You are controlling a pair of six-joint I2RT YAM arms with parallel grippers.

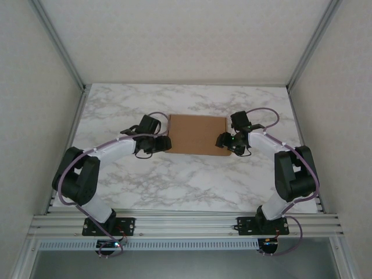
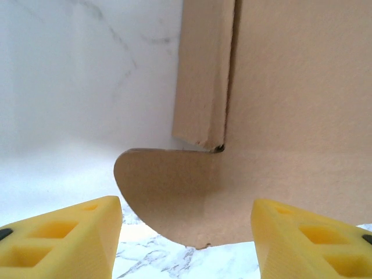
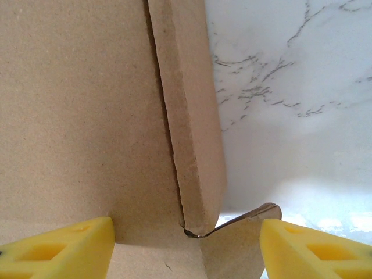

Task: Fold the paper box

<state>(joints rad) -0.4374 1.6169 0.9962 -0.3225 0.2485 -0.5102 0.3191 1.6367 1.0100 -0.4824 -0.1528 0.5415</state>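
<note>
Left tool [image 1: 165, 143] and right tool [image 1: 223, 140] flank the paper box [image 1: 197, 133], jaws apart

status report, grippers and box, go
Left gripper open at left edge of the paper box, rounded tab just ahead. Right gripper open at right edge. Box flat on the table. Nothing seen blocking.

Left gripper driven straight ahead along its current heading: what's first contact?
Likely the paper box: its rounded corner flap sits dead ahead between the open fingers of the left gripper. Depth is unclear.
</note>
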